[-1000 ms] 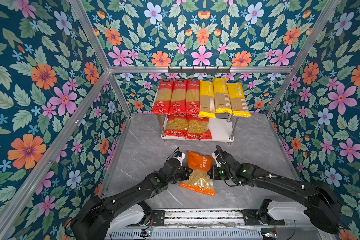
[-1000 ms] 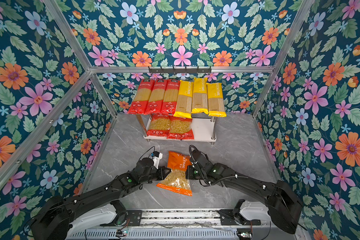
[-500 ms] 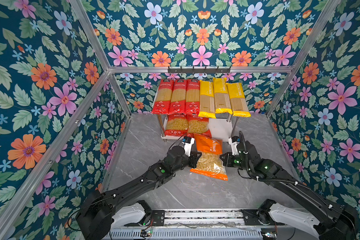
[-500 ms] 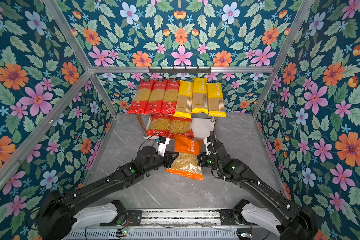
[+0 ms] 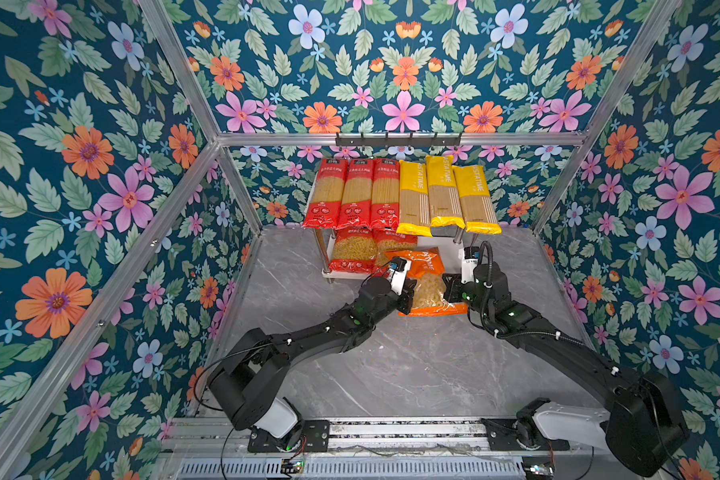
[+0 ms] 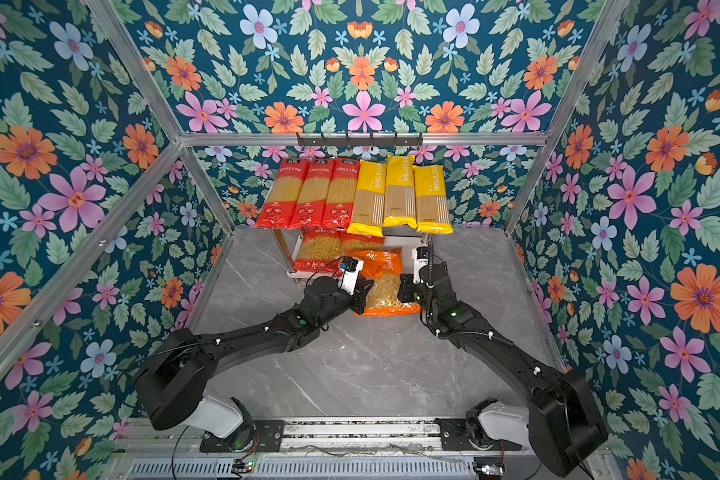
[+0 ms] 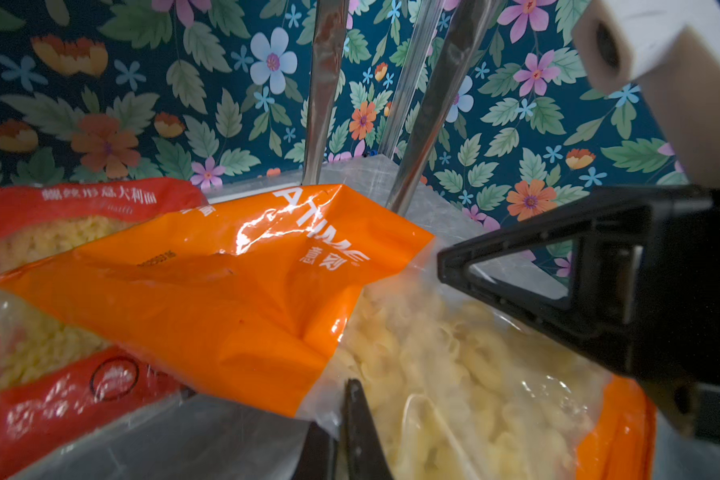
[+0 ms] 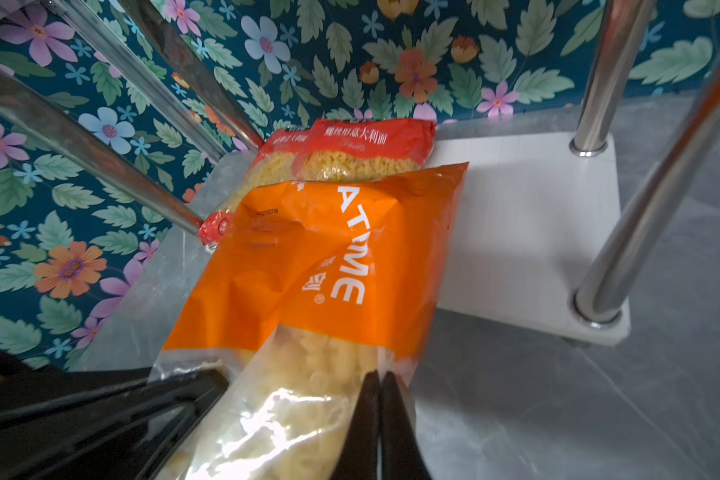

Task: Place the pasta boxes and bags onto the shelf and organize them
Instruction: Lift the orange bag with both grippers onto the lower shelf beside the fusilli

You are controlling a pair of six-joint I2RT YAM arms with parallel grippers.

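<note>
An orange short-pasta bag (image 5: 427,286) (image 6: 385,286) hangs between my two grippers just in front of the shelf (image 5: 447,249). My left gripper (image 5: 410,297) (image 7: 341,399) is shut on its left edge. My right gripper (image 5: 447,289) (image 8: 379,378) is shut on its right edge. The bag's orange top (image 8: 329,257) reaches over the lower board (image 8: 528,224) and overlaps a red short-pasta bag (image 8: 362,153). Two red bags (image 5: 354,253) lie on the left of that board. Three red spaghetti packs (image 5: 356,193) and three yellow ones (image 5: 443,191) cover the upper tier.
Chrome legs (image 8: 607,75) stand at the shelf's corners, the right front one (image 5: 458,237) close to my right wrist. A black hook rail (image 5: 398,139) runs along the back wall. Floral walls and aluminium posts (image 5: 242,191) enclose the grey marble table (image 5: 391,365).
Both grippers have carried the orange bag from the middle of the table back and to the right, up to the shelf's front. Its top now lies over the lower board.
</note>
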